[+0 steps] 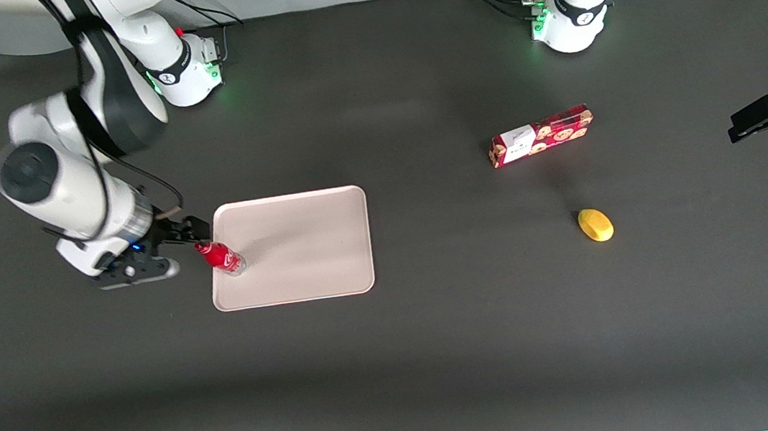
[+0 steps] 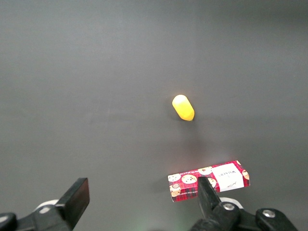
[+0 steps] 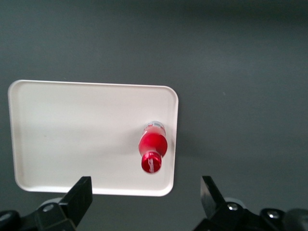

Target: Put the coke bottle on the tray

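The coke bottle [image 1: 220, 256] is small, slim and red with a red cap. It stands on the pale pinkish-beige tray [image 1: 308, 246], close to the rim at the working arm's end and nearer the front camera than the tray's middle. My right gripper [image 1: 192, 231] hovers just off that rim, well above the bottle's cap. In the right wrist view the bottle [image 3: 153, 147] shows cap-up on the tray [image 3: 72, 130]. The gripper [image 3: 147, 192] is wide open and empty, and its fingers [image 3: 82, 193] are clear of the bottle.
A flat red cookie box [image 1: 541, 135] and a yellow lemon-like object [image 1: 595, 224] lie on the dark table toward the parked arm's end. The lemon is nearer the front camera. Both show in the left wrist view: the box [image 2: 209, 180] and the lemon [image 2: 183, 107].
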Action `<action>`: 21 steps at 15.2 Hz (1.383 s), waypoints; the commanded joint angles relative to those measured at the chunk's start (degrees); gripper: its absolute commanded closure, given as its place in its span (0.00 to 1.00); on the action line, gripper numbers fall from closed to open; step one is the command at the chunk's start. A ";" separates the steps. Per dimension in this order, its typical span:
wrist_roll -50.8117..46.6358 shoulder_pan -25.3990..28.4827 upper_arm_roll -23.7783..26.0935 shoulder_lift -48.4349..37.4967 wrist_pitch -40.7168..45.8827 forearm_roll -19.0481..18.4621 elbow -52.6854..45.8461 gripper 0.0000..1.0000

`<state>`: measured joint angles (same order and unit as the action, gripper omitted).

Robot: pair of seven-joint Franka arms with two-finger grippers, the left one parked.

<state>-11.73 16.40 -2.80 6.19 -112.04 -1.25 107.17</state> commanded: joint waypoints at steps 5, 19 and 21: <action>4.08 -0.05 -5.55 -19.45 5.08 0.37 9.71 0.00; 4.69 -13.23 -1.86 -9.63 11.40 -0.68 -6.01 0.00; 4.78 -13.59 -1.95 -7.16 11.23 -0.59 -8.03 0.00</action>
<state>-7.90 3.89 -5.64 -4.51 -102.46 -1.44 103.50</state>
